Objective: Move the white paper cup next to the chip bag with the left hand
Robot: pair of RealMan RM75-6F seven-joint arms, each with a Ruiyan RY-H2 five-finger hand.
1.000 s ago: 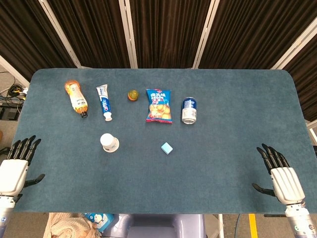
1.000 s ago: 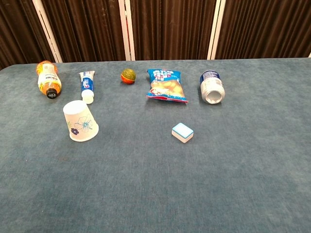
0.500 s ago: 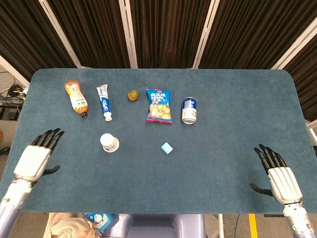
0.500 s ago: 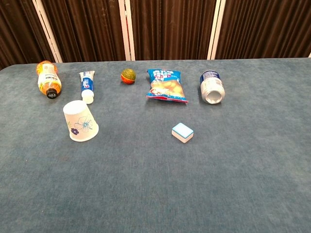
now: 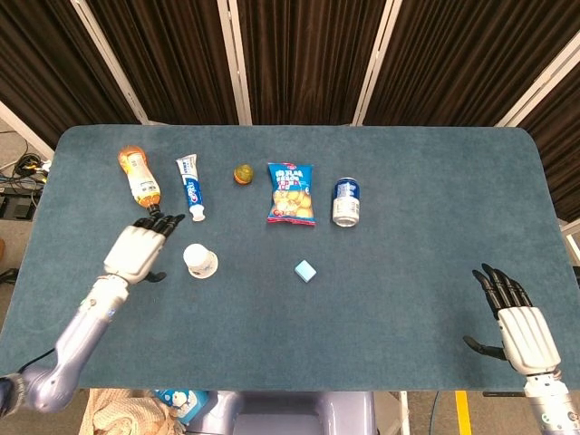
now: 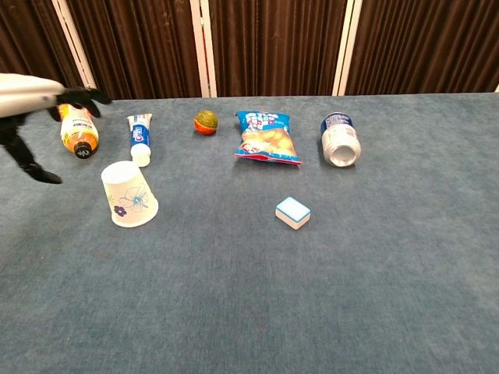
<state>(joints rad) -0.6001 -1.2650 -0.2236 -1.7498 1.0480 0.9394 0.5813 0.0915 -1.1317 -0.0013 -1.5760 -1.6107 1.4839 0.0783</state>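
We see the left hand [image 5: 136, 250] just left of the white paper cup [image 5: 200, 261], with fingers spread and nothing in it, not touching the cup. The cup stands with its mouth down on the table [image 5: 399, 227], well apart from the chip bag [image 5: 290, 192], which lies further back and to the right. The right hand [image 5: 518, 328] rests at the near right edge, also released and holding nothing. The table is covered with a dark blue-green cloth. Behind it hang dark brown curtains [image 6: 273, 47] with 3 pale vertical strips visible in the chest view.
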